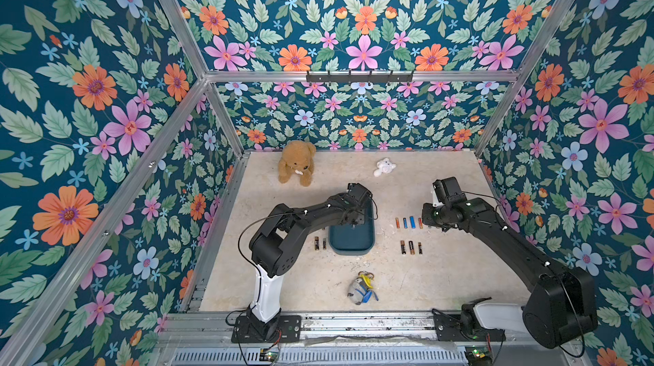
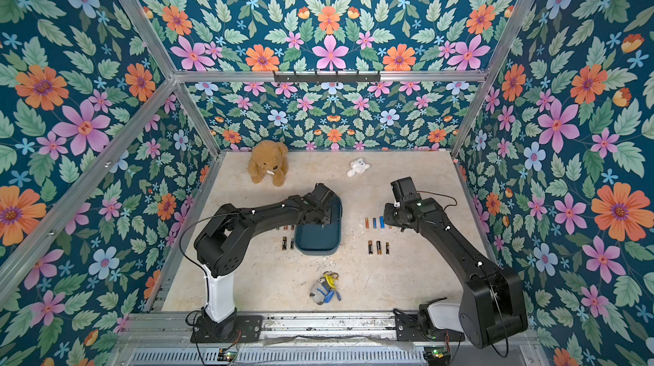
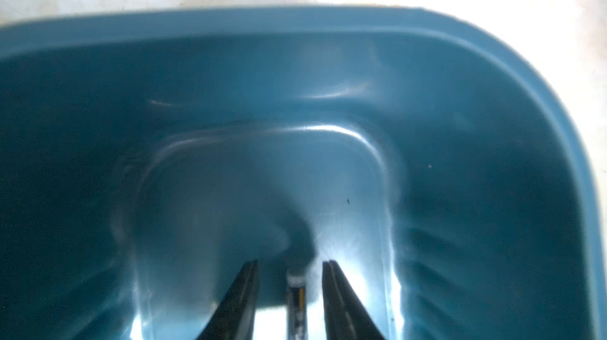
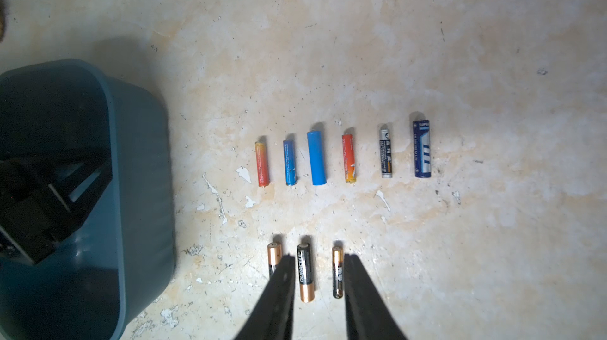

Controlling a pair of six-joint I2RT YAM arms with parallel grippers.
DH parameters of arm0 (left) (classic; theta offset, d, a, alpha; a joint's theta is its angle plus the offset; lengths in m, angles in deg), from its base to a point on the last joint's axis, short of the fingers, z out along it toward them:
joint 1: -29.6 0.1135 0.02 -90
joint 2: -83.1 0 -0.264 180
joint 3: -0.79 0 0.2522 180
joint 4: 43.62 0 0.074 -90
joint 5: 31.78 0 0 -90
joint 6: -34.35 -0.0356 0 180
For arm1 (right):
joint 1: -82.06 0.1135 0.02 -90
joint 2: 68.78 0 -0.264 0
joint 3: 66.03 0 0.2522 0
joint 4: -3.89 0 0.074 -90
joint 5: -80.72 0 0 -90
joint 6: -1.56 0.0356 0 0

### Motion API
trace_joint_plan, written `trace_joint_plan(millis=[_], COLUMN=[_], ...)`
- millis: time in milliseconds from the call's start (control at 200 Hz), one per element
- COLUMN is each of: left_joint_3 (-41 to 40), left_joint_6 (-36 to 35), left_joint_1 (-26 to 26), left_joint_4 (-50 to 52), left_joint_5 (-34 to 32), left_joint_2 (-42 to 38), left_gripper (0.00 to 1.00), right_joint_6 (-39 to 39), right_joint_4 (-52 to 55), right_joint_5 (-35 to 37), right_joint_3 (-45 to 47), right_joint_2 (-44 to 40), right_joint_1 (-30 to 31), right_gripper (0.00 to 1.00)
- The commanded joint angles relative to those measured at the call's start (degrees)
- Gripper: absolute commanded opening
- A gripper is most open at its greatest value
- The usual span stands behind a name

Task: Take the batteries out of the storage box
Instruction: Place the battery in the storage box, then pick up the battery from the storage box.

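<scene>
Now: left gripper (image 3: 290, 263) sits inside the storage box (image 3: 295, 23), mid-frame in both top views. Jaws parted, straddling one battery (image 3: 296, 292) without pinching it; long axis runs along the fingers. Left arm clearly nearer. Right gripper (image 4: 319, 258) empty, jaws apart, over the laid-out batteries (image 4: 317, 162) right of the box.

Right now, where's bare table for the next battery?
Free: front stretch between storage box and keychain toy; back strip between teddy bear and white toy. Crowded: two battery rows right of the box, more batteries left of it.
</scene>
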Motion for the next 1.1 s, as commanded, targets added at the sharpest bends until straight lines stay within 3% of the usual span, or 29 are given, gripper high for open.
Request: trace_joint_plan(millis=[0,215,525,1095], left_joint_3=[-0.03,1.73,3.27,3.72], left_joint_6=[-0.85,-1.84,-0.94,-0.76], left_joint_1=[-0.13,-1.60,-2.50,-3.12], left_joint_4=[1.52,3.61,7.85,9.17], left_joint_5=[-0.29,-0.61,-4.07,-3.04], left_joint_2=[-0.27,1.51,2.98,2.09], left_gripper=[0.38,0.38,0.30,0.30], right_joint_6=[0.09,0.20,0.33,0.53], right_joint_4=[0.18,0.28,0.26,0.36], right_joint_5=[0.50,0.57,0.35,-0.03], right_joint_3=[0.00,-0.22,0.06,-0.11], right_joint_2=[-0.53,-0.69,-0.97,-1.32], right_joint_1=[-0.02,0.00,0.00,0.00], right_gripper=[0.31,0.31,0.31,0.31])
